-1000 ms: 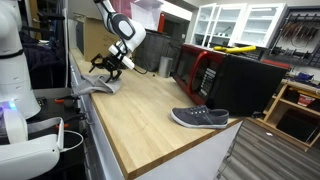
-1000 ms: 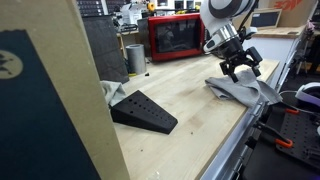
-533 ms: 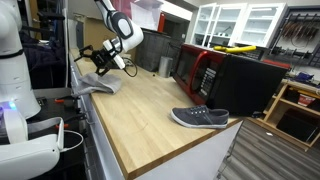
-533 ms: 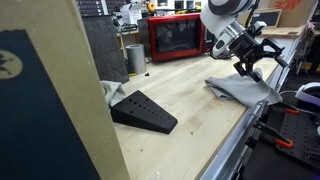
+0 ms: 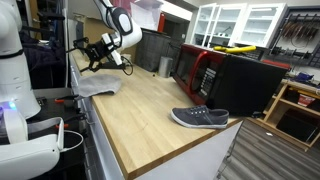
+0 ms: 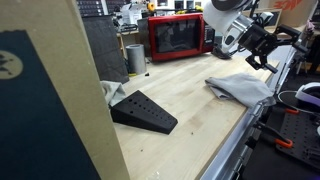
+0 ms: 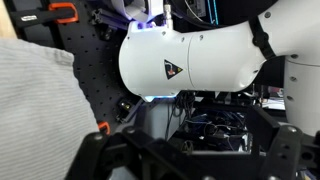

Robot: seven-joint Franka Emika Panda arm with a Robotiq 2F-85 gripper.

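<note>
Broadly, the wooden bench (image 5: 150, 115) stretched out below my gripper (image 5: 93, 52), which hung in the air above its near edge. Well away from me, at the back of the bench, sat the red microwave (image 6: 178, 37). Far down the bench lay a black wedge (image 6: 145, 111) and, in an exterior view, a grey shoe (image 5: 200, 118), both well away from my fingers. The grey cloth (image 5: 98, 86) lay crumpled at the bench edge, below me and a little to one side, clear of my fingers. The wrist view caught the same cloth (image 7: 35, 110) off to one side. I was tipped sideways, jaws spread as wide as they go, with nothing between them. By my judgement the cloth was neither gripped nor raised, though some handling of it was already done.
</note>
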